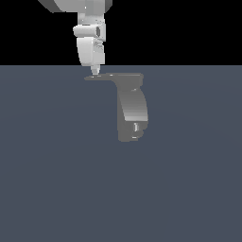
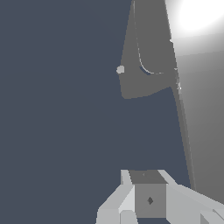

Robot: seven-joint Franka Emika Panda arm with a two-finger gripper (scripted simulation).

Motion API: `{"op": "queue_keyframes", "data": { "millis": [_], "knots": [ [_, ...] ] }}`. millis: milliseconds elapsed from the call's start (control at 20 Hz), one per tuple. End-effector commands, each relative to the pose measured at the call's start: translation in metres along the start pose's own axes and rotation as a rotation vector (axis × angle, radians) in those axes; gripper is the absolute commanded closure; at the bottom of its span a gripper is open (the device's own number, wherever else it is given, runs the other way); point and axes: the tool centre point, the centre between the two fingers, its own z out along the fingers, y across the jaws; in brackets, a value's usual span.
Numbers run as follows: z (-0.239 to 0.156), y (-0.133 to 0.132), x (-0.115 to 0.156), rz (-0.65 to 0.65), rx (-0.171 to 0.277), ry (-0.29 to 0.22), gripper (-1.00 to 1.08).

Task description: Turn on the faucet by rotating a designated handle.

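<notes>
Gripper at the handle's tip

The gripper (image 1: 95,72) meets the handle's (image 1: 108,76) free end; the handle runs sideways to the faucet (image 1: 132,111). Finger spread: cannot tell.

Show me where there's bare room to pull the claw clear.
Bare floor lies open on the exterior view's left of the faucet and in front of it. It is crowded only at the handle, where the claw sits at its tip.

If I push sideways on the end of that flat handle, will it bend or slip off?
The handle looks like thin rigid metal, so it probably swings rather than bends. Its smooth, tapering end may let the gripper slide off. The faucet has a thick body, so tipping seems unlikely.
</notes>
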Motion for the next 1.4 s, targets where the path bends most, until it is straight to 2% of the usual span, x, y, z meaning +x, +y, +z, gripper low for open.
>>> {"op": "queue_keyframes", "data": {
  "millis": [0, 1350],
  "knots": [
    [0.0, 0.007, 0.0, 0.0, 0.0, 0.0, 1.08],
    [0.0, 0.085, -0.003, 0.001, 0.0, -0.001, 1.08]
  ]
}}
